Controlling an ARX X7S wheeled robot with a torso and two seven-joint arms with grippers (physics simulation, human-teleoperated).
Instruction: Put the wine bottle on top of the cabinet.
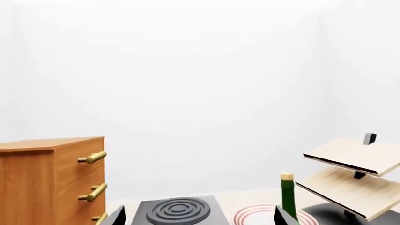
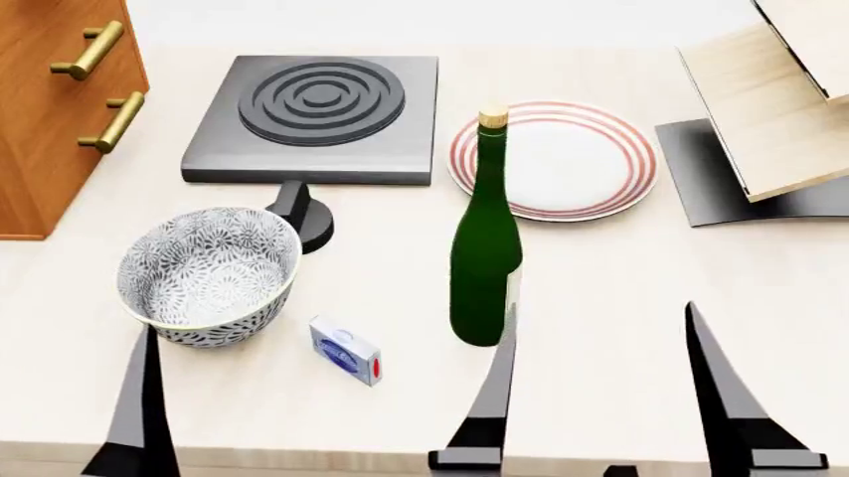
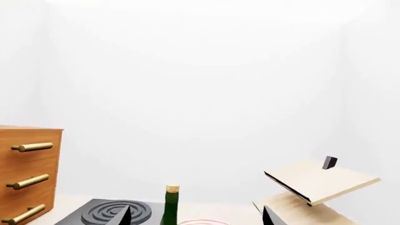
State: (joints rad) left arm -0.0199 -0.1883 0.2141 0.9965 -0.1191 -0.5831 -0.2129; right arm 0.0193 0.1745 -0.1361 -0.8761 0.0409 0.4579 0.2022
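The wine bottle (image 2: 484, 258), dark green with a tan cork, stands upright mid-table in front of a striped plate. The cabinet (image 2: 54, 119), reddish-brown with brass handles, stands at the far left; its flat top (image 1: 50, 143) shows in the left wrist view. My left gripper (image 1: 200, 219) is open and holds nothing, low at the near edge, with the bottle (image 1: 287, 197) behind one fingertip. My right gripper (image 3: 195, 219) is open too, and the bottle (image 3: 170, 206) stands beyond the gap between its fingertips. In the head view one black finger (image 2: 491, 393) rises just in front of the bottle's base.
A dark grey hob (image 2: 318, 104) lies at the back, with a small black piece (image 2: 302, 211) in front of it. A patterned bowl (image 2: 209, 273) and a small blue-and-white box (image 2: 345, 350) sit left of the bottle. The red-ringed plate (image 2: 558, 159) and a pale slanted rack (image 2: 782, 99) stand at right.
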